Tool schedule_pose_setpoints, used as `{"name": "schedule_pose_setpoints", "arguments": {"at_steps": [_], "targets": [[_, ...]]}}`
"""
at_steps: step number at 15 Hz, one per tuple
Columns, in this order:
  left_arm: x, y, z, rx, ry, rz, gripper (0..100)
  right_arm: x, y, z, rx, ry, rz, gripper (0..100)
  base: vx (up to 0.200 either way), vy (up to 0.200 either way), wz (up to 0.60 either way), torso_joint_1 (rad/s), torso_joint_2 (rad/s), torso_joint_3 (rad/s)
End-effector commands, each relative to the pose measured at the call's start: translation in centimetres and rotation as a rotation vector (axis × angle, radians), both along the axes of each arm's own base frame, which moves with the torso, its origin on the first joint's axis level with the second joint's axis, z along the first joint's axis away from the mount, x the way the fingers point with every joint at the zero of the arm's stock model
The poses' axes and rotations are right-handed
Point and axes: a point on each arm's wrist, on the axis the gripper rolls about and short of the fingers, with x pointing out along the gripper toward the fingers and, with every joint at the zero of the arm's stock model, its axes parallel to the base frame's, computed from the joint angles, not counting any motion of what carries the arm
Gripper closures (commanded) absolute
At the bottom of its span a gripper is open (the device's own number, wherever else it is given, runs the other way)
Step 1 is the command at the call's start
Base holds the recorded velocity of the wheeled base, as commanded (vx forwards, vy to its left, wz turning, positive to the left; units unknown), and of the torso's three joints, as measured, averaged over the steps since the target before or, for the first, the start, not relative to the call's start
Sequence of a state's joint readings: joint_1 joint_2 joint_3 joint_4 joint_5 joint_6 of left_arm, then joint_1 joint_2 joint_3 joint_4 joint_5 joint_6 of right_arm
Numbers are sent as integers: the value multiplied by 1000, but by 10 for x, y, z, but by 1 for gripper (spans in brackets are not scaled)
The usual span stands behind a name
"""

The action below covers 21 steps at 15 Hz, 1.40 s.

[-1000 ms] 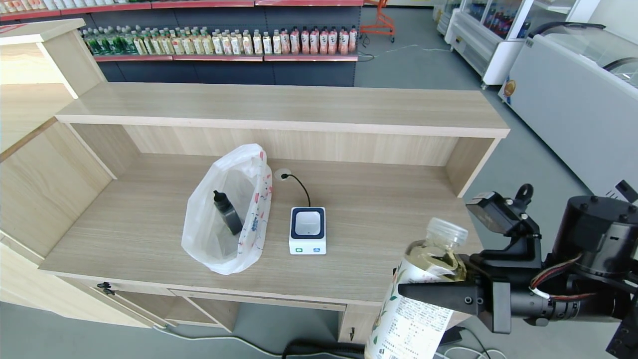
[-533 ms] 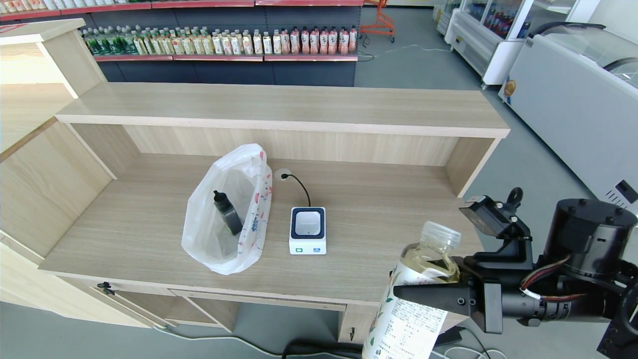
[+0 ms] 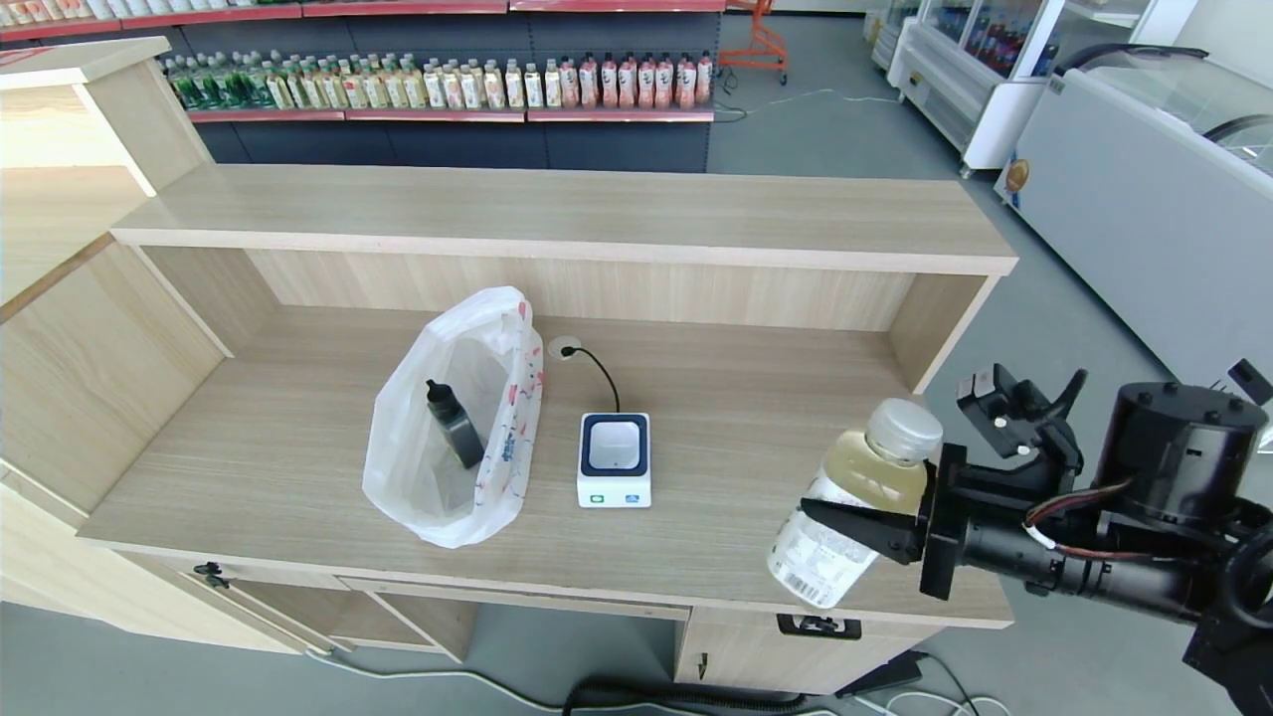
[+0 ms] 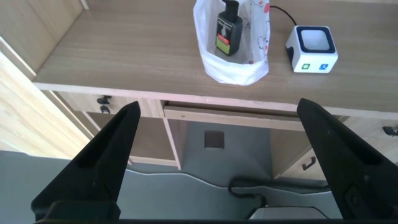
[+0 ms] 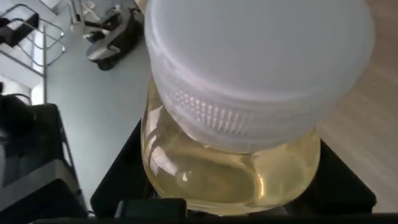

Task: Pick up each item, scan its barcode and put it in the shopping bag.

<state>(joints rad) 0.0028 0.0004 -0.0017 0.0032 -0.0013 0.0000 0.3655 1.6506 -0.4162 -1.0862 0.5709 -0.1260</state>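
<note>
Yellow-filled bottle (image 3: 823,557) in right pincer (image 3: 850,509), long axis tilted, cap (image 3: 903,430) uppermost

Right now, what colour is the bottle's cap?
White; the cap of the bottle shows best in the right wrist view.

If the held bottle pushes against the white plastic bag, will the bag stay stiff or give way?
The shopping bag looks thin and crinkled, so it would probably fold, not resist. The dark bottle inside may anchor it somewhat against sliding. Its open mouth could sag if nudged.
</note>
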Motion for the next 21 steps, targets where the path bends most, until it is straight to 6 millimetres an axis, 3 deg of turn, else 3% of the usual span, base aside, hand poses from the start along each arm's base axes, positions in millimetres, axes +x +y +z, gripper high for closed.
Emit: {"name": "schedule_pose_setpoints", "arguments": {"at_steps": [1, 4, 7, 11, 19, 21], "targets": [[0, 0, 0, 0, 0, 2, 0, 18, -36, -3, -208, -196, -236, 100, 0, 0, 0, 0, 0, 0], [0, 0, 0, 0, 0, 0, 0, 22, -66, 7, -497, -513, -313, 100, 0, 0, 0, 0, 0, 0], [0, 0, 0, 0, 0, 0, 0, 18, -61, 20, -576, -689, -303, 100, 0, 0, 0, 0, 0, 0], [0, 0, 0, 0, 0, 0, 0, 35, -56, 22, -564, -891, -354, 100, 0, 0, 0, 0, 0, 0], [0, 0, 0, 5, 0, 0, 0, 36, -47, 18, -563, -953, -336, 100, 0, 0, 0, 0, 0, 0], [0, 0, 0, 2, 0, 0, 0, 36, -45, 19, -557, -962, -332, 100, 0, 200, 0, -2, 2, 5]]}}
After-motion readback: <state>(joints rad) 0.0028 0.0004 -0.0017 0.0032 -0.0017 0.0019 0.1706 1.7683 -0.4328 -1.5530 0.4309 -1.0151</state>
